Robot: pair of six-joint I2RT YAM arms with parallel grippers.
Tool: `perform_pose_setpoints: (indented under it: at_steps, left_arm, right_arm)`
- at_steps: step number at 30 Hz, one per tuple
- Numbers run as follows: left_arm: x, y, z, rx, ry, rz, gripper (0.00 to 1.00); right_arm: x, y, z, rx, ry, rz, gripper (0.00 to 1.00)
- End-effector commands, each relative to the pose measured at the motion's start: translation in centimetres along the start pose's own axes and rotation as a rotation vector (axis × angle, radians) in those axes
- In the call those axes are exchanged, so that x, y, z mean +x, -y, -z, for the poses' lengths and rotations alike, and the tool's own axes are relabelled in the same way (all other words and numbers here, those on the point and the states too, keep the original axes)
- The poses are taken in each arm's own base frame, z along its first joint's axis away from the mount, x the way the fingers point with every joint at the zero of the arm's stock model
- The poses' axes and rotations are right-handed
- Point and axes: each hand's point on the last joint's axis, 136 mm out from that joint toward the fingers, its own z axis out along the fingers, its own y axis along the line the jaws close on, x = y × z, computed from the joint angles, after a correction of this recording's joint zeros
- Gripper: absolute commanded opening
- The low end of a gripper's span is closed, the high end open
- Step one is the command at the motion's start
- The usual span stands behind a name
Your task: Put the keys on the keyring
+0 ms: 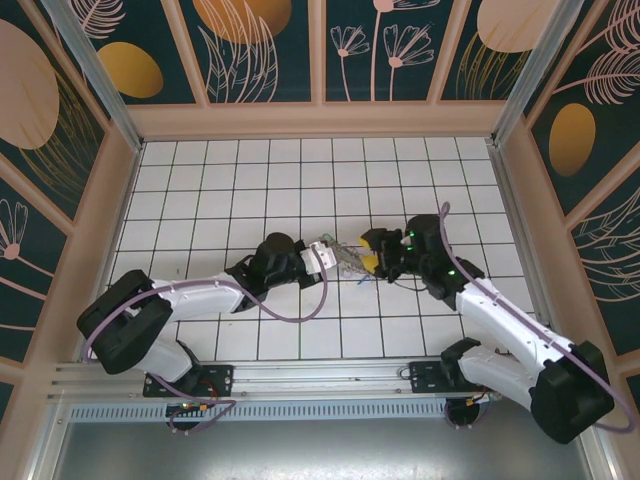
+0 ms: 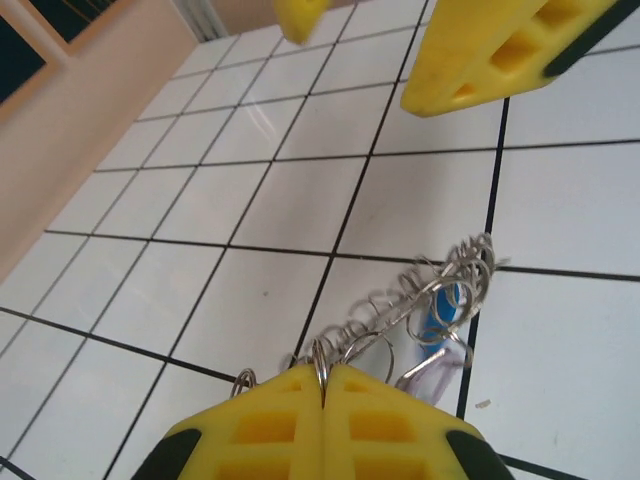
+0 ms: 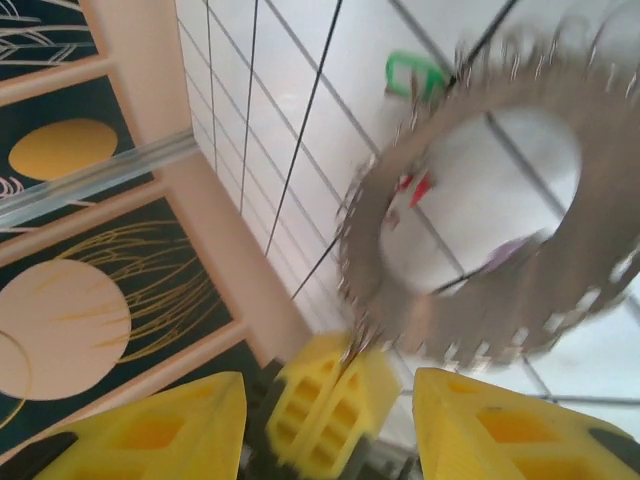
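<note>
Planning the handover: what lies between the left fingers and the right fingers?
In the left wrist view: the keyring, clamped in the left gripper, then bare tile up to the open right gripper.

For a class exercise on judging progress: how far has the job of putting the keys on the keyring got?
Done: the left claw is shut on the keyring, holding it up. In hand: the right claw stands open facing the ring, apparently empty. Remaining: apparently no threading, as a green key and a red key appear to hang on the ring already.
</note>
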Motion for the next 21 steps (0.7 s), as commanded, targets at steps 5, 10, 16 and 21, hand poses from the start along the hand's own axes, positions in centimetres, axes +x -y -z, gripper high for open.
perform_pose_setpoints:
  at_steps: [5,10,16,21]
  left_arm:
    - [-4.7,-0.7,2.4,0.015,0.107,-0.101,0.0]
    - [-6.9,0.5,3.8,0.103,0.159,-0.183,0.0]
    - [-8.1,1.2,4.7,0.144,0.2,-0.265,0.0]
    - [-9.8,2.5,5.7,0.214,0.306,-0.288,0.0]
  right_arm:
    - [0.6,-5.7,3.4,-0.052,0.06,1.102,0.45]
    - [2.5,-6.4,4.9,-0.137,0.069,1.599,0.38]
    - [6.4,-5.2,5.1,-0.347,-0.071,1.971,0.37]
    - [8.2,-4.1,5.2,-0.462,-0.173,2.099,0.4]
